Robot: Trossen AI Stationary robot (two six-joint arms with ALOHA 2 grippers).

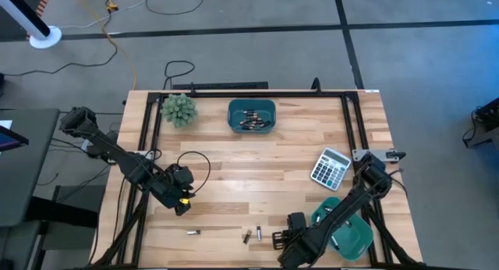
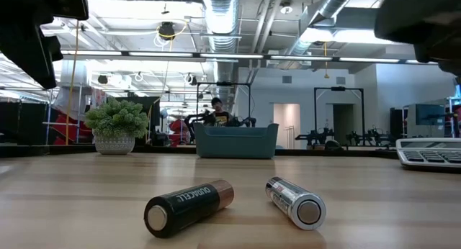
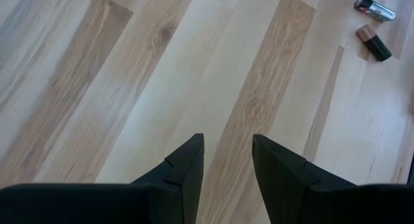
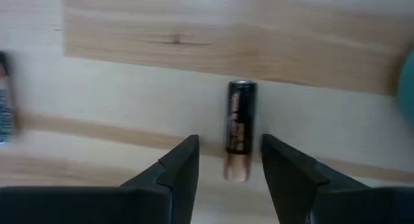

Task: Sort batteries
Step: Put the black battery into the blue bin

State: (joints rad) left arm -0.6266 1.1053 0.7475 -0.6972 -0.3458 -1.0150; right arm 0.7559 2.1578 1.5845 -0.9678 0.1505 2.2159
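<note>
Wooden table: loose batteries, two teal bins, calculator, plant.

2 teal bins, 4 loose batteries, 1 calculator, 1 plant, 2 arms

**What sits around your work area**

You have a light wooden table with a black frame rail running along its far edge and down both sides. At the far left you see a small potted plant, green and bushy, in a pale pot. On the right side lies a grey-white calculator, set at a slant. A black cable loops across the wood left of centre. Beyond the table you can make out a person seated in the room, and a yellow cord trails over the grey floor.
</note>
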